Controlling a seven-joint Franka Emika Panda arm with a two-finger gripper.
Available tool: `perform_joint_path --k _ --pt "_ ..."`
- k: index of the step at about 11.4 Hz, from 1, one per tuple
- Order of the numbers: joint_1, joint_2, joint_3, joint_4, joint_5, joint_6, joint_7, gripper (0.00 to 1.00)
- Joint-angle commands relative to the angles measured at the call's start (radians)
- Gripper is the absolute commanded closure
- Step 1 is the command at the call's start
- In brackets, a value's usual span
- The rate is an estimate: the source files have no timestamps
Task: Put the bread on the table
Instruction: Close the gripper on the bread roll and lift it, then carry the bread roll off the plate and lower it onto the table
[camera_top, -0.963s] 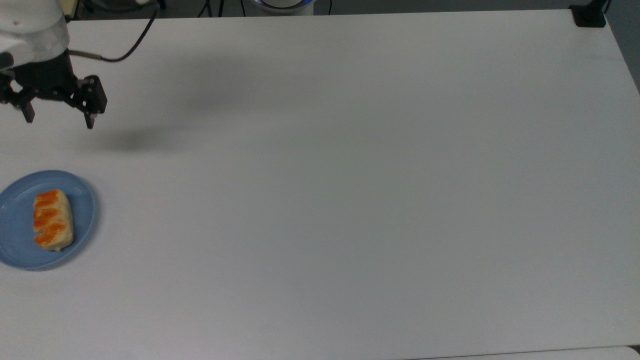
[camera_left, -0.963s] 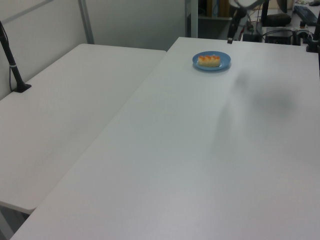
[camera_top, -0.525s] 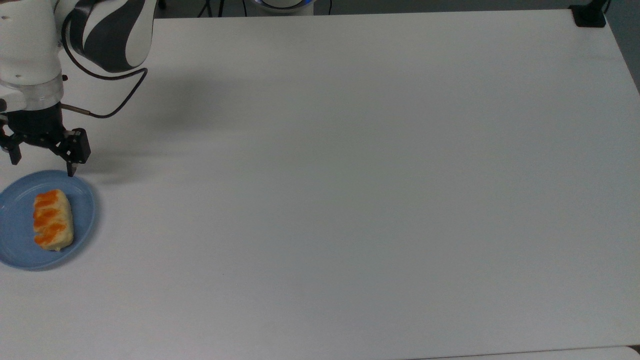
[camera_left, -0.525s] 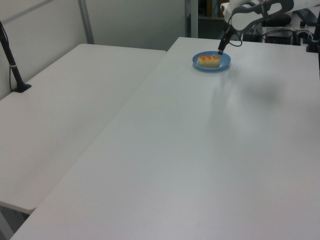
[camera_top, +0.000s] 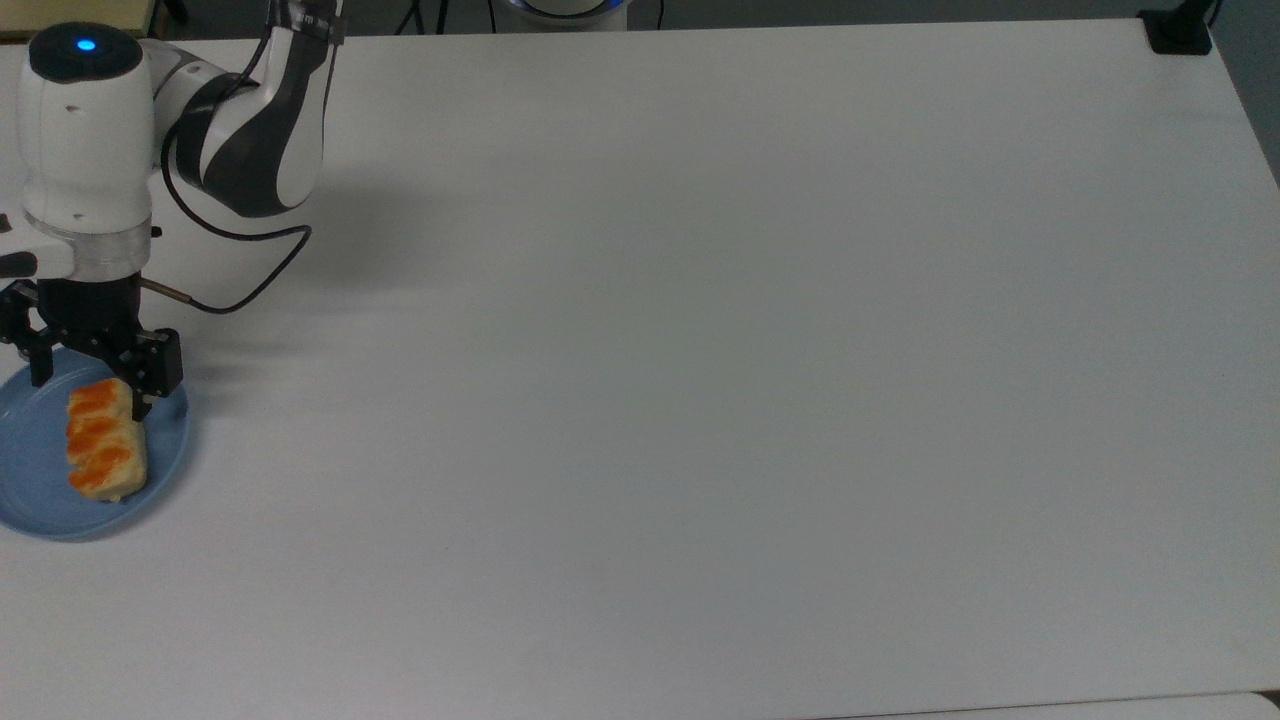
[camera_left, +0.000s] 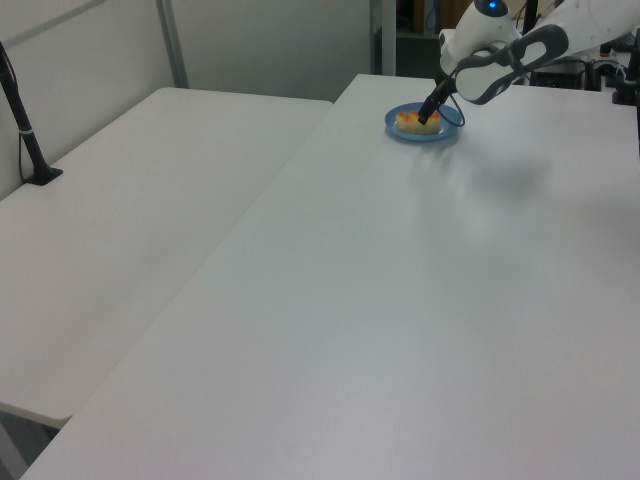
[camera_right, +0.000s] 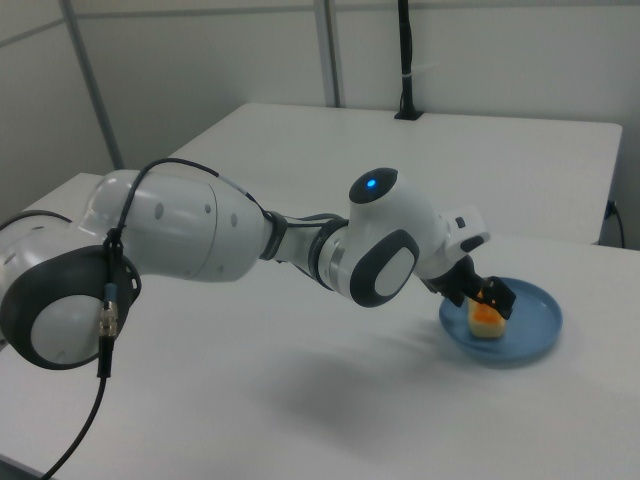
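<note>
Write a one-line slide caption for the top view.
Open gripper straddles one end of the bread on a blue plate at the white table's left edge.

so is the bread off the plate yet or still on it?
Still on it. The bread lies flat on the blue plate, with the hand open over its far end, not yet closed.

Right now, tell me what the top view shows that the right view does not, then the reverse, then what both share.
Top view alone: the bread's three orange patches along its full length, and the open gripper straddling its far end. Right view alone: a second table behind. Both share the blue plate with the bread on it, the white table, and the gripper low over the plate.
</note>
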Motion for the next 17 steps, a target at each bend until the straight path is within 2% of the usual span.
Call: perform_joint_path --k 1,2,3,4,6,8,10,12,14,15,17 --pt "-0.002 0.052 0.007 0.058 0.011 0.028 0.048 0.00" --pt "0.000 0.066 0.006 0.060 0.009 0.039 0.048 0.14" --pt "0.000 0.066 0.007 0.060 0.006 0.047 0.048 0.43" --pt "0.000 0.066 0.008 0.058 0.003 0.047 0.046 0.62" --pt "0.001 0.055 0.008 0.058 0.003 0.039 0.046 0.66" --pt "0.001 -0.024 0.020 0.048 0.008 -0.016 0.046 0.66" --pt "0.012 -0.101 0.088 0.048 0.003 -0.169 0.060 0.65" --pt "0.072 -0.152 0.104 0.045 -0.009 -0.312 0.124 0.65" --pt "0.134 -0.207 0.107 0.003 -0.070 -0.439 0.202 0.64" --pt "0.174 -0.230 0.119 -0.014 -0.075 -0.512 0.224 0.63" --pt "0.230 -0.236 0.156 -0.053 -0.113 -0.550 0.329 0.63"
